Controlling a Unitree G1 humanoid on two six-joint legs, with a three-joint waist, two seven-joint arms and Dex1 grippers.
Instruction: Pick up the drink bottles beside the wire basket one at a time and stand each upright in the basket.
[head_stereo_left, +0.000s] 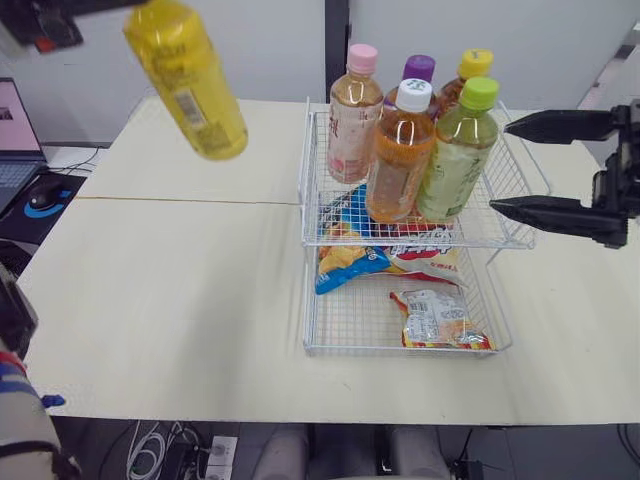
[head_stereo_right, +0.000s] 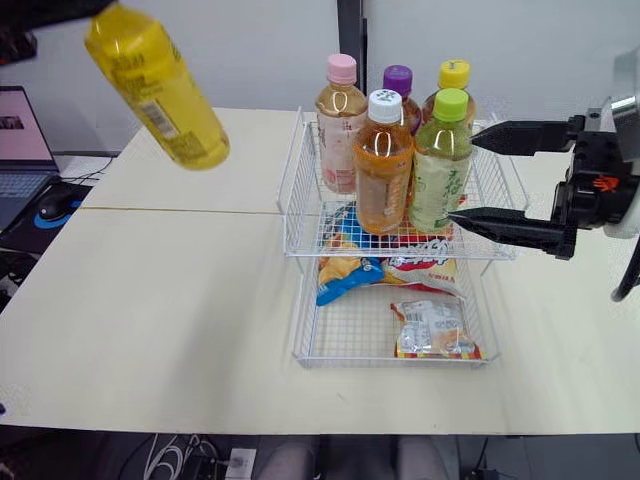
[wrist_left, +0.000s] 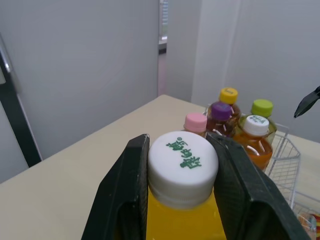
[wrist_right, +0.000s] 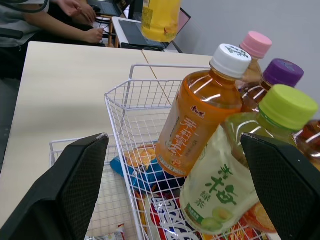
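My left gripper (wrist_left: 182, 192) is shut on a yellow drink bottle (head_stereo_left: 187, 78), gripping it below its white cap (wrist_left: 183, 162); the bottle hangs tilted high over the table's far left. The upper wire basket (head_stereo_left: 520, 238) holds several upright bottles: pink-capped (head_stereo_left: 354, 113), purple-capped (head_stereo_left: 417, 69), yellow-capped (head_stereo_left: 474, 64), an orange one with a white cap (head_stereo_left: 401, 151) and a green-capped one (head_stereo_left: 455, 152). My right gripper (head_stereo_left: 525, 166) stands open just right of the basket, level with the green-capped bottle (wrist_right: 231, 175), nothing between its fingers (wrist_right: 65, 190).
The lower wire tray (head_stereo_left: 312, 336) holds snack packets (head_stereo_left: 437, 319) and a blue chip bag (head_stereo_left: 345, 262). A laptop (head_stereo_left: 14, 135) and mouse (head_stereo_left: 43, 194) sit off the table's left. A person's hands (wrist_right: 92, 34) rest at a far desk.
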